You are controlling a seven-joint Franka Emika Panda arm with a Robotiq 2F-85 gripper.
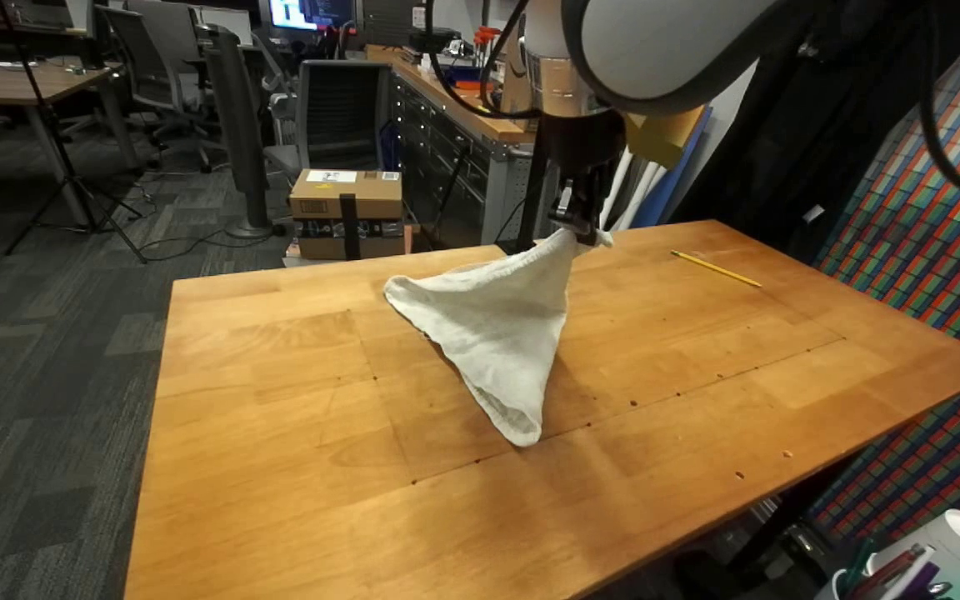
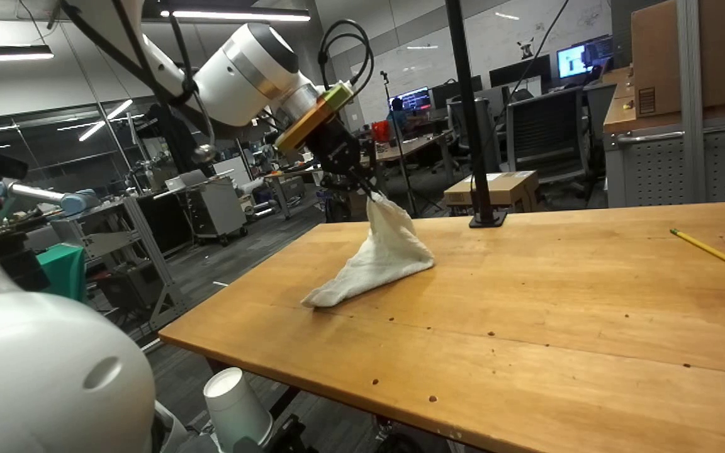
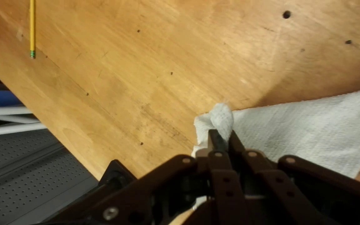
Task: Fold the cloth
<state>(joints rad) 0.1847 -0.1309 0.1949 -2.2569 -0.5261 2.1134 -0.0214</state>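
Pincer (image 3: 222, 135) is clamped on the cloth (image 1: 497, 325) here, pretty clear in the wrist view: it's squeezing a small pinch of fabric, with a little tuft poking out past the tips. In both exterior views that pinched bit is up off the counter (image 1: 280, 400), so the off-white cloth slopes down from it kinda like a lopsided tent. The lower part rests on the wood. In an exterior view the whole thing looks roughly triangular, one corner out to the side and another pointing toward the camera, that last one a bit curled at the edge. Can't tell how many layers are in there tbh.

Other stuff around: a yellow pencil (image 1: 715, 268) lies flat on the same counter, well apart from the cloth, green band at one end. A black post (image 2: 472, 126) stands near the counter's edge. Some cardboard boxes (image 1: 347, 196) are stacked past that edge, with an office chair (image 1: 342, 117) behind them. There's also a white cup (image 2: 236, 409) down lower than the counter in both exterior views, and I can see some pens (image 1: 905, 575) near it.
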